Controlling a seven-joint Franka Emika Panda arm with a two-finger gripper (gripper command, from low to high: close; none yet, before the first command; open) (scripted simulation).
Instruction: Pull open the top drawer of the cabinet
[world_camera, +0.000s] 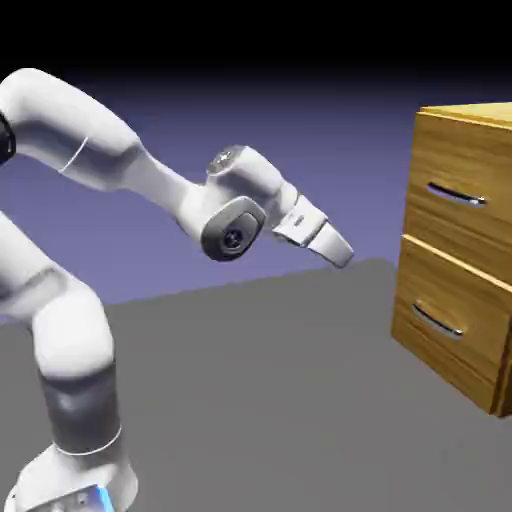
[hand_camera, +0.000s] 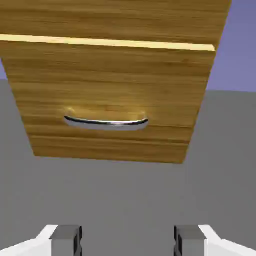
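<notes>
The honey-coloured wood-grain cabinet (world_camera: 492, 120) stands at the exterior view's right. Its top drawer (world_camera: 450, 165) carries a thin silver handle (world_camera: 456, 195). My gripper (world_camera: 342, 252) hangs in the air well to the left of the cabinet, tilted downward, a little below the top handle's height and touching nothing. In the hand view the fingertips (hand_camera: 66, 239) stand apart at the bottom edge, open with nothing between them. That view shows only the lower strip of the top drawer (hand_camera: 115, 17); its handle is out of that view.
The lower drawer (world_camera: 440, 290) with its own silver handle (world_camera: 437, 321) sits under the top one; it fills the middle of the hand view (hand_camera: 110, 90), handle (hand_camera: 105, 121). Grey table (world_camera: 260, 380) lies between the arm and the cabinet.
</notes>
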